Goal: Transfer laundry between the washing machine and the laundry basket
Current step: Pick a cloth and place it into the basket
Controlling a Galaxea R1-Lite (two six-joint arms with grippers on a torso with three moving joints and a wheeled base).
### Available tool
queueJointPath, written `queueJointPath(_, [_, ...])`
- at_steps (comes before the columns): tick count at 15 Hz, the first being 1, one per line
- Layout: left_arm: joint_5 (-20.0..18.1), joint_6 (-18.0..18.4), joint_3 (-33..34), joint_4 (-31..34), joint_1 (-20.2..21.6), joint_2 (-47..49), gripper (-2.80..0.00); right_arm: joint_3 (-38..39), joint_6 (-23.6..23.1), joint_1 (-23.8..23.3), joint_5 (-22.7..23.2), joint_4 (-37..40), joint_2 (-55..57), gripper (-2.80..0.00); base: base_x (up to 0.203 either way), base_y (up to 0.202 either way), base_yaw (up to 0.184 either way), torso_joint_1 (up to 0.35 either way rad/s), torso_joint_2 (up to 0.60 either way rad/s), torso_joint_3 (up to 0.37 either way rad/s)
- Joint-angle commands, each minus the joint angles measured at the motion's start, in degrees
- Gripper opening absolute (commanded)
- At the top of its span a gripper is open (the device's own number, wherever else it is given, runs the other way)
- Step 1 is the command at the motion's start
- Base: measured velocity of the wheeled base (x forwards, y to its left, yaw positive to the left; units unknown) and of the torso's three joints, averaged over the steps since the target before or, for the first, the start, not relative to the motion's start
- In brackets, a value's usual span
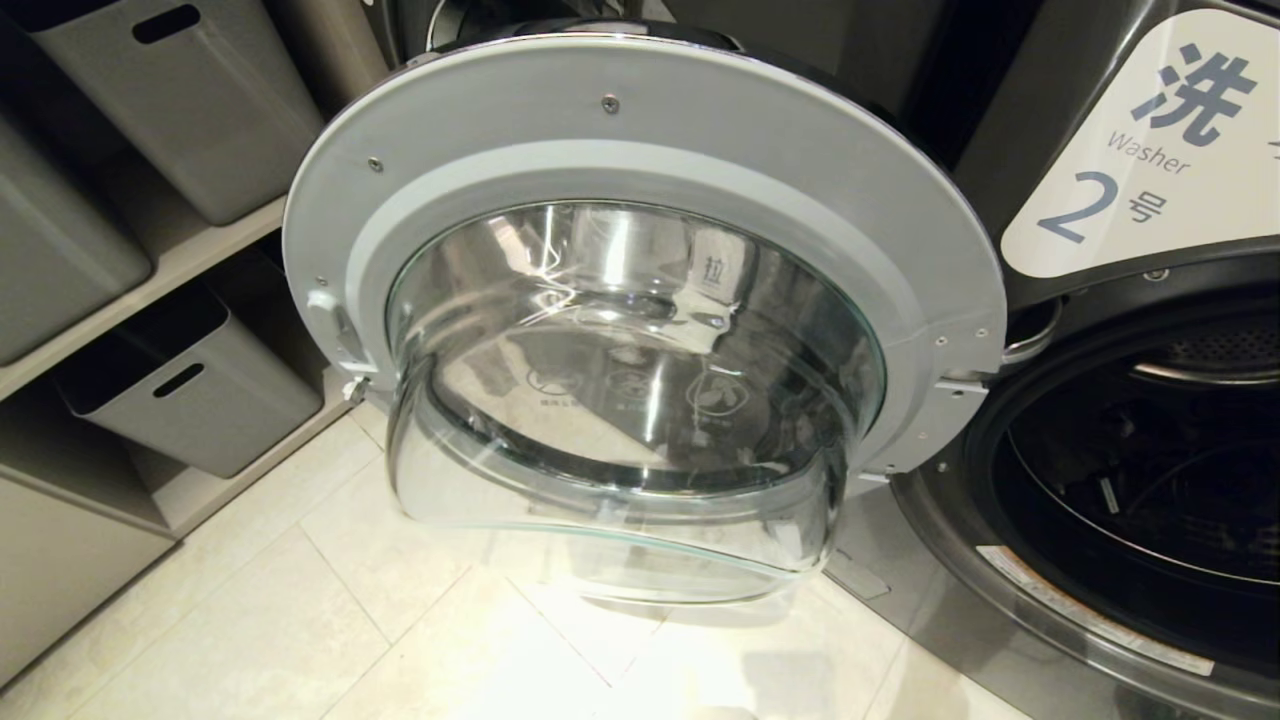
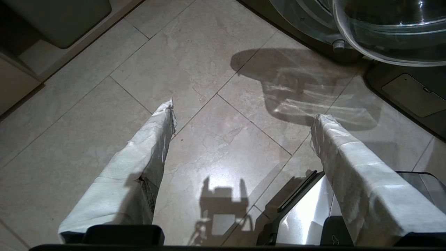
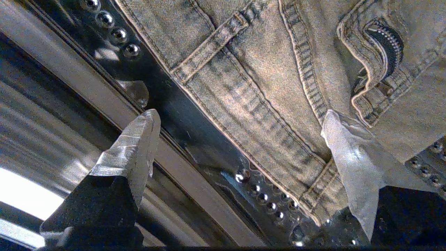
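Your right gripper (image 3: 240,116) is spread wide inside the washing machine's drum (image 3: 195,174), its two wrapped fingers (image 3: 136,146) well apart with nothing pinched between them. One fingertip sits over the ribbed metal wall of the drum; the other lies against the denim garment (image 3: 264,87), at or just above its waistband edge, though you cannot tell whether it truly presses the cloth.

The denim is a washed tan-brown, with a belt loop, stitched seams and a pocket opening showing; it lies spread against the perforated wall of the drum.

Your left gripper (image 2: 242,116) hangs over the tiled floor (image 2: 209,146), fingers just as wide apart and holding nothing, near the lower rim of the washing machine door (image 1: 640,330). That door stands swung open, its glass bowl facing you, with the dark drum opening at its right. Grey bins (image 1: 190,385) sit on shelves to the left.
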Motion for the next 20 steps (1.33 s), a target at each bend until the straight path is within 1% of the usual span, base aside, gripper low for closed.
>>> queueJointPath(1, [0.02,-0.02,0.00,0.06,0.00,-0.07,0.00,-0.02,-0.26,0.05,0.63,-0.05,1.59,0.00,0.000,0.000,0.000,0.000,0.00,0.000])
queueJointPath(7, [0.02,-0.02,0.00,0.06,0.00,-0.15,0.00,0.06,-0.43,1.10,0.47,-0.65,1.60,0.00,0.000,0.000,0.000,0.000,0.00,0.000])
queueJointPath(10, [0.02,-0.02,0.00,0.06,0.00,-0.08,0.00,0.06,-0.43,1.11,-1.13,-3.13,2.48,0.00,0.000,0.000,0.000,0.000,0.00,0.000])
queueJointPath(11, [0.02,-0.02,0.00,0.06,0.00,-0.15,0.00,0.06,-0.43,1.11,-1.34,-3.22,2.57,0.00,0.000,0.000,0.000,0.000,0.00,0.000])
queueJointPath(13, [0.02,-0.02,0.00,0.06,0.00,-0.08,0.00,0.06,-0.19,1.11,-3.57,-3.31,2.40,0.00,0.000,0.000,0.000,0.000,0.00,0.000])
queueJointPath(14, [0.02,-0.02,0.00,0.06,0.00,-0.12,0.00,0.06,-0.05,1.09,-3.93,-3.31,2.22,0.00,0.000,0.000,0.000,0.000,0.00,0.000])
queueJointPath(20, [0.02,-0.02,0.00,0.06,0.01,-0.15,0.00,1.30,0.36,0.84,-3.84,-3.38,1.68,0.00,0.000,0.000,0.000,0.000,0.00,0.000])
